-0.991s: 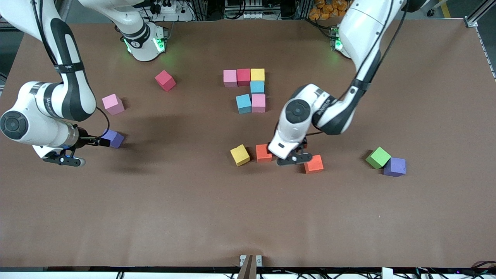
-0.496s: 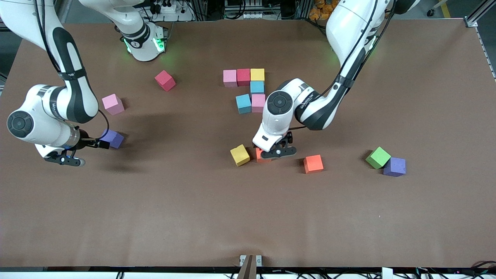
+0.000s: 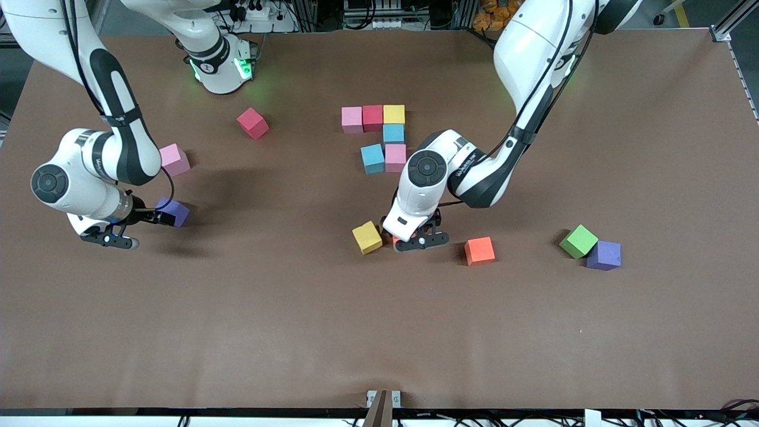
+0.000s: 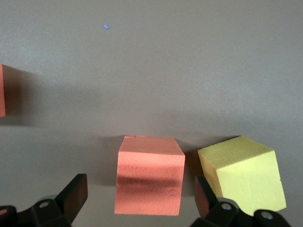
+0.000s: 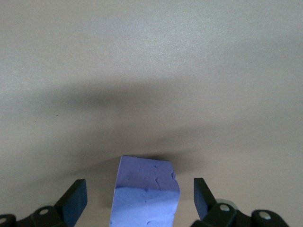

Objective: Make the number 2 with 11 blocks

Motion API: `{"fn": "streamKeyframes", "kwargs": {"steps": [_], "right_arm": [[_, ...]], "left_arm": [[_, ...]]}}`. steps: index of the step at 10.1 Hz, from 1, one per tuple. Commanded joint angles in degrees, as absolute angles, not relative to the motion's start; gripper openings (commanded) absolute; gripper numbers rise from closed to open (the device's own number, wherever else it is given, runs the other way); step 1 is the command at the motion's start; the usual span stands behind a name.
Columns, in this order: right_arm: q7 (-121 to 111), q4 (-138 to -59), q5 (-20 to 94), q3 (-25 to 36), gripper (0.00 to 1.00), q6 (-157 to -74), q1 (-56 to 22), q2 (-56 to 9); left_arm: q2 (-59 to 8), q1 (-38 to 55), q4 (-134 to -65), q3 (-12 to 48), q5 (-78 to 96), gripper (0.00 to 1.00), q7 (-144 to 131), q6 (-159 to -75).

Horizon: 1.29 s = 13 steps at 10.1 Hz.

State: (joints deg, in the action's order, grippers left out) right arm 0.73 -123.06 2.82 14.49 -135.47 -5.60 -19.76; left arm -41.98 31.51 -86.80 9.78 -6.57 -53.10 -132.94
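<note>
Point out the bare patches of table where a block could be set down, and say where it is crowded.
Bare table spans the whole strip nearest the front camera, below every block. Also free: between the crimson block and the partial digit. Crowded: around the yellow block and orange block, framed by the left gripper.

- brown table (image 3: 296, 332) carrying loose foam cubes
- six touching cubes (image 3: 382, 136) (pink, red, yellow, blue, blue, pink) mid-table
- yellow (image 3: 367, 237), orange (image 3: 479, 251), green (image 3: 579, 241), purple (image 3: 603, 255) cubes nearer the camera
- red (image 3: 252, 123), pink (image 3: 175, 159), purple (image 3: 173, 212) cubes toward the right arm's end
</note>
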Motion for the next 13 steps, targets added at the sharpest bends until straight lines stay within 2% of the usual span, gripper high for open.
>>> {"fn": "streamKeyframes", "kwargs": {"steps": [1,9,11,12,13], "right_arm": [[-0.2,-126.1,5.0,13.9,1.00,-136.0,-4.9,-18.5],[-0.7,-126.8,8.1,14.0,1.00,-136.4,-4.0,-19.4],[-0.8,-126.7,8.3,14.0,1.00,-136.7,-4.0,-20.7],[-1.1,-126.7,8.6,14.0,1.00,-137.3,-4.0,-21.4],[-1.3,-126.7,8.6,14.0,1.00,-138.4,-4.0,-22.0]], "left_arm": [[-43.9,32.1,-84.6,9.3,-5.4,1.00,-52.9,-133.4],[-46.2,32.3,-84.8,9.3,-5.5,1.00,-52.7,-135.1],[-47.1,32.8,-84.9,9.3,-5.6,0.82,-52.6,-135.1],[-47.0,32.8,-84.9,9.3,-5.6,0.61,-52.8,-135.1],[-46.7,32.7,-84.9,9.3,-5.7,0.34,-52.9,-135.1]]}}
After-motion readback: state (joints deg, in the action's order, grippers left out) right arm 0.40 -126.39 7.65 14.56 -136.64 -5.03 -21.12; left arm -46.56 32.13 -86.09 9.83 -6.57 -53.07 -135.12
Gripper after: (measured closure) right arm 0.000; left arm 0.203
